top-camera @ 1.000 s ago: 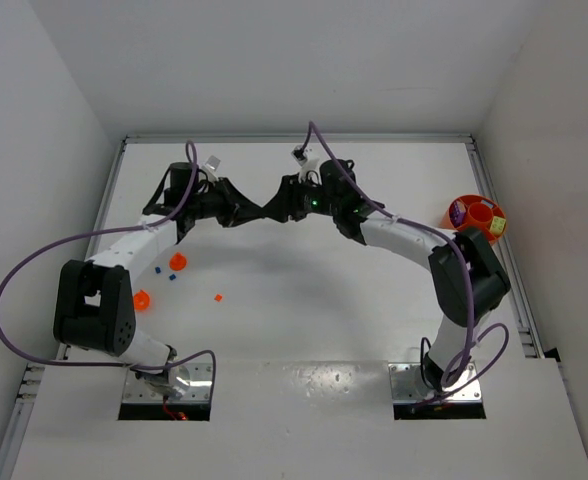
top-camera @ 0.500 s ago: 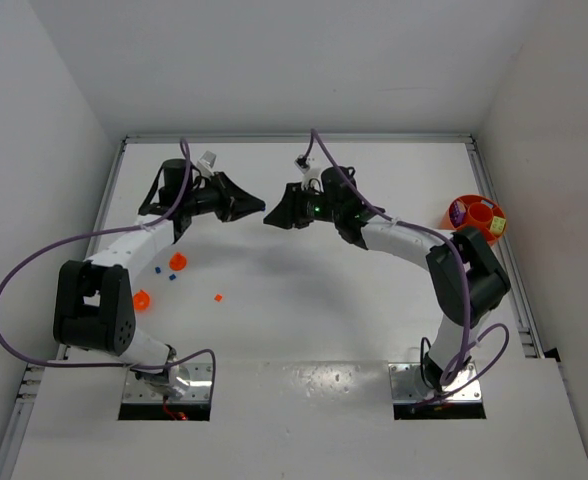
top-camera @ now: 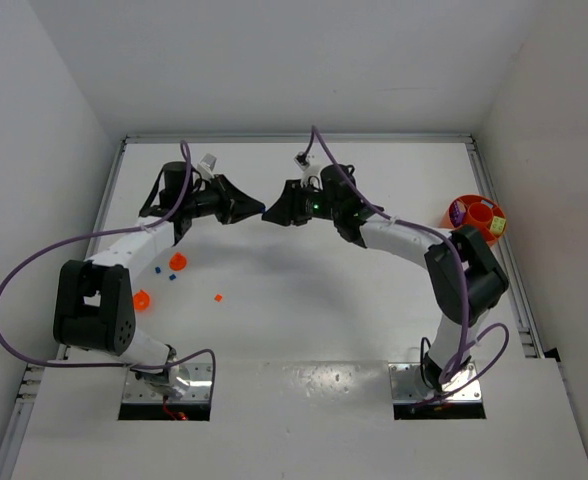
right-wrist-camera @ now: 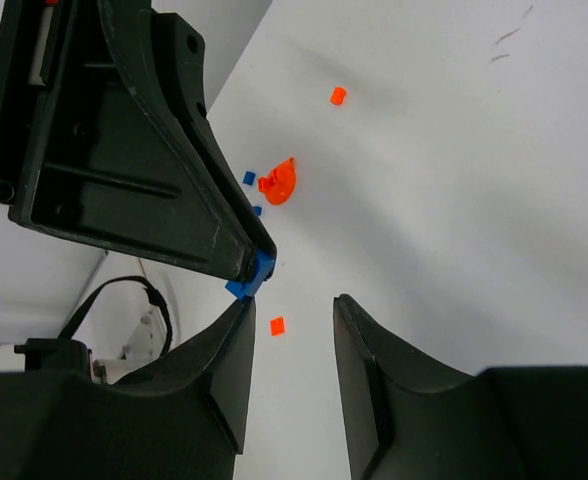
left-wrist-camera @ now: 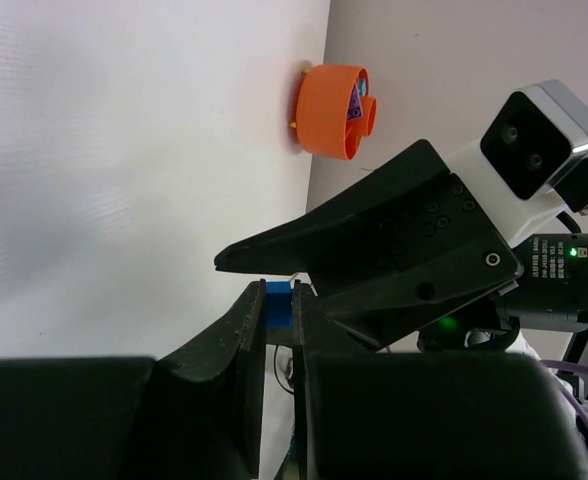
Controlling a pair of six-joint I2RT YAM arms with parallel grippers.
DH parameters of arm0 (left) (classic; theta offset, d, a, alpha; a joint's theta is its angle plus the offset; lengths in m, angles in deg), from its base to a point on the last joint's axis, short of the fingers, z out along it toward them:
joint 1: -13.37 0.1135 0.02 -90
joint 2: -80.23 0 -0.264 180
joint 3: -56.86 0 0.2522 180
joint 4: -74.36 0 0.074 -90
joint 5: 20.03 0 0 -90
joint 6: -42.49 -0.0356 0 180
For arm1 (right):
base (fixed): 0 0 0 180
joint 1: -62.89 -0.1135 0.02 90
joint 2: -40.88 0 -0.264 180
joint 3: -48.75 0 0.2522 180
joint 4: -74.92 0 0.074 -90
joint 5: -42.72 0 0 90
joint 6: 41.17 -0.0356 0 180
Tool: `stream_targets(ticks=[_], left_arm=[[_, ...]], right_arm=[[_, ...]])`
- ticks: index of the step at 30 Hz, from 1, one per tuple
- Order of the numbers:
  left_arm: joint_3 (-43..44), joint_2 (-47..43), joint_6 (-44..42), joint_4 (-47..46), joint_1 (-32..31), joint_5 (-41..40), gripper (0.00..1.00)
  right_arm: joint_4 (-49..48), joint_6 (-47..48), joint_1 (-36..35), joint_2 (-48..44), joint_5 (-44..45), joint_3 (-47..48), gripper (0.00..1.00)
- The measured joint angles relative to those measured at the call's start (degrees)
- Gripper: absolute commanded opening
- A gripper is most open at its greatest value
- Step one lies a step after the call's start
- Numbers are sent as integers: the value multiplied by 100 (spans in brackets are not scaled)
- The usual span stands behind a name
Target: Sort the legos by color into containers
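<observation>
on the left part of the white table (top-camera: 304, 330), beside the left arm, a near orange cup (top-camera: 141, 298) and a far orange cup (top-camera: 178, 262) sit a little apart. two loose blue legos (top-camera: 158, 269) lie between them as mere specks, and a lone orange-red lego (top-camera: 218, 297) rests on bare table to their right.

further right and toward the back wall, the left gripper (top-camera: 257, 208) hangs above the table, pointing right. its jaws are pressed nearly together, pinching a blue lego (left-wrist-camera: 277, 303) at the very tips; the left wrist view shows the brick wedged between the two black fingers.

meeting it tip to tip from the other side is the right gripper (top-camera: 270, 213). its jaws stand apart, and the right wrist view shows a clear gap between them with nothing inside. in that view the pinched brick sits just beside the tip of one finger (right-wrist-camera: 229, 350), outside the gap; whether they touch i cannot tell.

at the far right edge of the table stands the orange bowl (top-camera: 466, 203), well apart from both grippers. nested in it are a purple block (top-camera: 459, 212), an orange cup and a lime block.
</observation>
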Motion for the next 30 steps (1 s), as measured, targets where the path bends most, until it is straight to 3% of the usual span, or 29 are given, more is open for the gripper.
stream_targets(ticks=[30], left_arm=[[11, 0, -503, 389, -173, -605, 0]], right_arm=[[-66, -20, -74, 352, -214, 345, 38]])
